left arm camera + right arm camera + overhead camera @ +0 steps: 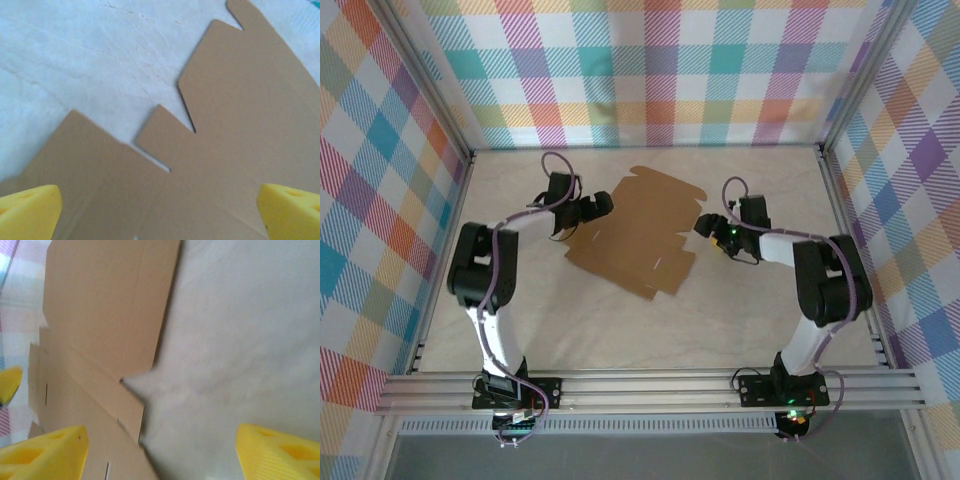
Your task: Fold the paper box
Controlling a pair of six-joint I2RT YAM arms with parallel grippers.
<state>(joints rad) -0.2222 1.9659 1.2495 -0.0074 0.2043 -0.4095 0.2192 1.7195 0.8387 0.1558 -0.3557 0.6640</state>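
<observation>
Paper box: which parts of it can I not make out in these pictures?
- Top external: paper box creases and slots are too small; left tool covers part of its left edge.
- Left wrist: box cut off by right and bottom frame edges.
- Right wrist: blurred; box cut off at top and bottom.

Reaches inward with both arms, elbows bent. Holds the left claw spread wide, yellow fingers well apart. Holds the right claw spread the same way, facing the left one.

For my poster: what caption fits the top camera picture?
Left gripper and right gripper at opposite sides of the flat, unfolded paper box on the table.
</observation>
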